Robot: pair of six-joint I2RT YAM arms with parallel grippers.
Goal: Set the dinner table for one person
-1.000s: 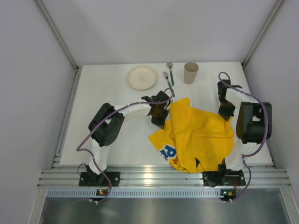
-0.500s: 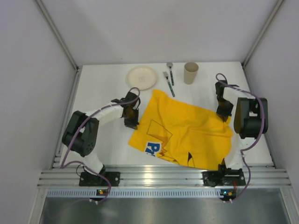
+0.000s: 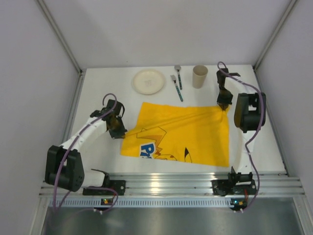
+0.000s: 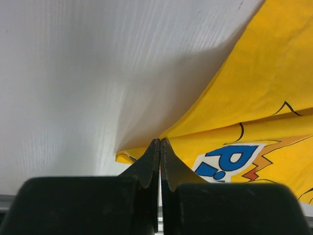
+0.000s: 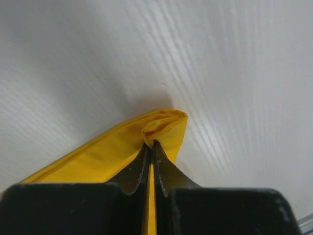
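The yellow cartoon-printed cloth lies stretched almost flat across the middle of the white dinner table. My left gripper is shut on the cloth's left edge, partway along its length; the left wrist view shows the jaws pinching the yellow cloth. My right gripper is shut on the cloth's far right corner; the right wrist view shows the jaws holding the bunched cloth corner just above the table.
A cream plate, a fork, a spoon and a beige cup stand along the table's far edge, just beyond the cloth. Grey walls close both sides. A ribbed aluminium rail runs along the near edge.
Both arms have pulled apart with the cloth: the left gripper moved left and nearer, the right gripper moved farther back. The crumpled cloth has opened out into a wide sheet.
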